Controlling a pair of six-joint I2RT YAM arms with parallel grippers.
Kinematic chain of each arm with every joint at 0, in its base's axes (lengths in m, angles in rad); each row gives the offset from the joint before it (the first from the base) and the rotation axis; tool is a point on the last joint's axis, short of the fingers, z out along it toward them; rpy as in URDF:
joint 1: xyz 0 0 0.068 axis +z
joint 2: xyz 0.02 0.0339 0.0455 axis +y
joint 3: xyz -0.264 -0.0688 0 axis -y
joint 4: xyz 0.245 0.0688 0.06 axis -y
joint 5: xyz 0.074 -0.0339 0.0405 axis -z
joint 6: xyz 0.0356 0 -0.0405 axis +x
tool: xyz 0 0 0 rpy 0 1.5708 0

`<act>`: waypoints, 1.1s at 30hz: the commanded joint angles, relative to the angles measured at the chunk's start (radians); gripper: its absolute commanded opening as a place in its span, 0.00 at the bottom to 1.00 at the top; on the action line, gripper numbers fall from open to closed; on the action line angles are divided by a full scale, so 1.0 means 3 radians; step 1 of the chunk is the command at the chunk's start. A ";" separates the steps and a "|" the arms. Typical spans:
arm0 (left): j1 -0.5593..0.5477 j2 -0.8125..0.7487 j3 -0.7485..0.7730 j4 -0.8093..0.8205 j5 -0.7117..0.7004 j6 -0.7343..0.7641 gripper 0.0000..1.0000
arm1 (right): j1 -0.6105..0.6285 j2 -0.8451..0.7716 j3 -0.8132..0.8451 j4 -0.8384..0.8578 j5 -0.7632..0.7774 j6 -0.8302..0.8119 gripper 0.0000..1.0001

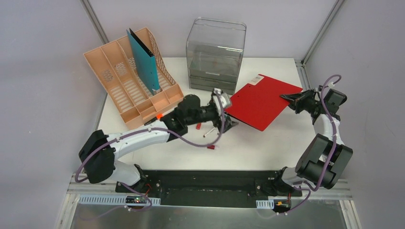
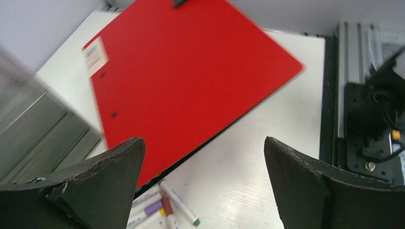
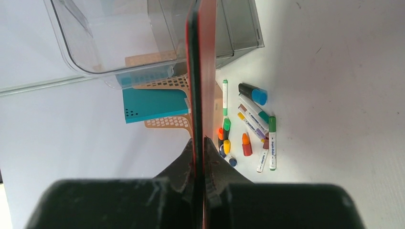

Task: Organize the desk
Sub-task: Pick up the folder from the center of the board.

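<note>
Two arms reach out over the big white desk (image 1: 267,148). The desk lies flat under all the things and fills the middle of the top view. The arms are fixed at its 6 o'clock edge.

The right fingers (image 1: 288,98) are pressed together on the red folder (image 1: 260,101) and pinch it by its 3 o'clock corner. The right wrist view shows the folder from the edge, a thin red line between the two fingers. The folder sits at about 2 o'clock on the desk. I cannot tell if its low edge touches the desk.

The left fingers (image 1: 229,120) are spread wide and hold nothing. They are just beside the folder's 9 o'clock corner.

Some markers (image 3: 250,121) lie loose on the desk near the middle, at about 8 o'clock from the left fingers.

A peach rack (image 1: 129,81) stands at 10 o'clock, with a teal folder (image 1: 143,59) upright in one slot. A clear box (image 1: 215,47) with drawers stands at 12 o'clock.
</note>
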 commanded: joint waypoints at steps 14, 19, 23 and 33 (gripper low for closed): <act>0.1488 -0.0011 -0.0467 0.0574 0.1140 -0.3126 0.99 | 0.0131 -0.0112 0.0120 0.0415 -0.0889 -0.0171 0.00; 0.1487 0.0335 -0.0463 0.1260 0.1483 -0.3476 0.98 | 0.0131 -0.0359 0.0122 0.0416 -0.0948 -0.0243 0.00; 0.1483 0.0507 -0.0364 0.1350 0.1582 -0.3540 0.97 | 0.0131 -0.0539 0.0110 0.0567 -0.1039 -0.0310 0.00; 0.1384 0.0766 -0.0242 0.1672 0.1641 -0.3359 0.92 | 0.0273 -0.0736 0.0260 0.0296 -0.1204 -0.1149 0.00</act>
